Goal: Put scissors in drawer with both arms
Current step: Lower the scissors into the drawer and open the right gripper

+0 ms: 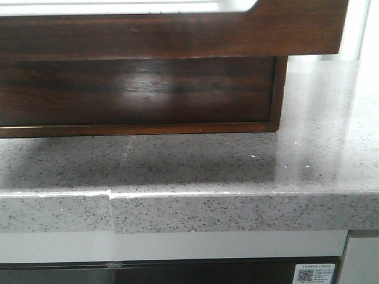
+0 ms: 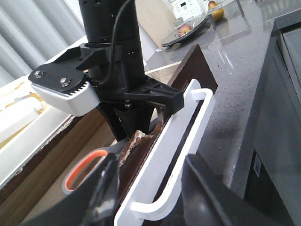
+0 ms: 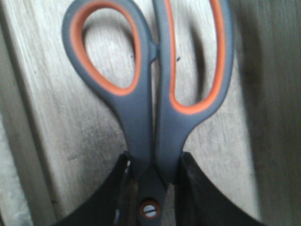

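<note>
A kitchen: speckled stone countertop (image 1: 237, 171), glass pot lid (image 2: 186, 30), fruit (image 2: 216, 12).

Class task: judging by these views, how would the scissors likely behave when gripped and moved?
The scissors look rigid, so probably no flopping. Their smooth plastic handles may slip or pivot. Right gripper clamps near the pivot screw, likely steadying them.

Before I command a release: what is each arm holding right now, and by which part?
The right gripper holds the scissors at the pivot, where the handles meet, fingers on either side. The left gripper straddles the drawer front; contact cannot be told.
</note>
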### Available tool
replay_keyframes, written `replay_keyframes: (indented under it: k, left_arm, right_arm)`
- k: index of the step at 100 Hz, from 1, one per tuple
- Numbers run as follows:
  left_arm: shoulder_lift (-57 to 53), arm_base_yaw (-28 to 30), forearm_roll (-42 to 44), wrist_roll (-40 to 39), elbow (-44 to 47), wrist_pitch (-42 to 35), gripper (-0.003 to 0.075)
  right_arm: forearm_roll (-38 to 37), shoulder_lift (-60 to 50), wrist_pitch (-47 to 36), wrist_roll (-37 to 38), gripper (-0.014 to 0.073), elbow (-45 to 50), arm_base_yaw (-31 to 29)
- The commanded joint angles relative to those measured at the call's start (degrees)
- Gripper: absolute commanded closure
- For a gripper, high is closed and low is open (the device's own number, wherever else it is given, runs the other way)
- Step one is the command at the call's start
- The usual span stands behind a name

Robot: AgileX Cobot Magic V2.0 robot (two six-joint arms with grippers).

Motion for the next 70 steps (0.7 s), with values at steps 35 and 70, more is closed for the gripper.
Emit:
replay_keyframes:
  k: [35,70]
  left_arm:
    - [0.6,-0.5,0.3,-0.7,-2.0,-3.5,0.0428]
    - [0.6,-0.5,-0.2,-0.7,-2.0,-3.5,0.0428]
  right_arm:
    - [-2.7,-2.5,-1.0,-0.4,0.0455,-1.8,-0.1]
    - [-2.7,-2.5,-1.0,-0.4,0.0455,-1.8,-0.1]
